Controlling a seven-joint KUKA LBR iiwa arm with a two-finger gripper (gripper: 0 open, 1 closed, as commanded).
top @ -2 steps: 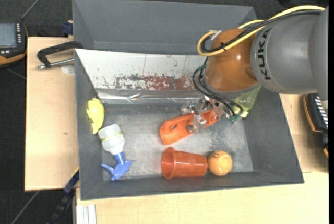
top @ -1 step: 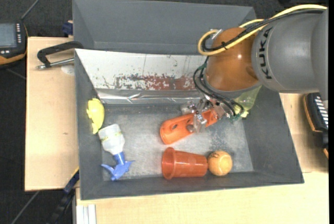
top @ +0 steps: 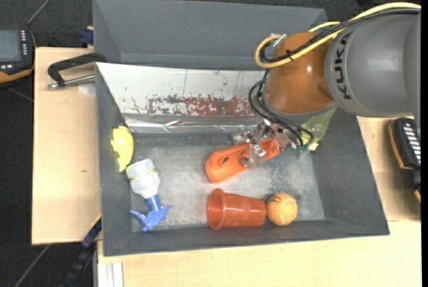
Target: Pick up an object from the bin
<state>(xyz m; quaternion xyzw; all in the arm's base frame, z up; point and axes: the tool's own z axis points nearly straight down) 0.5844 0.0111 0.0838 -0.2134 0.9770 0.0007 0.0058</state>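
gripper point(top: 262, 148) at bin centre, jaws closed on right end of orange plastic tool point(top: 224, 164); its long axis runs left and slightly down from jaws; orange cup point(top: 234, 210) lies near, below

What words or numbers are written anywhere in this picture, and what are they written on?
"KUK": dark letters running sideways on the grey robot arm; the end of the word is hard to make out.
Black device at the far left: whatever is on its screen is too small to read.
Orange cup, orange ball and yellow toy: no writing to see on them.
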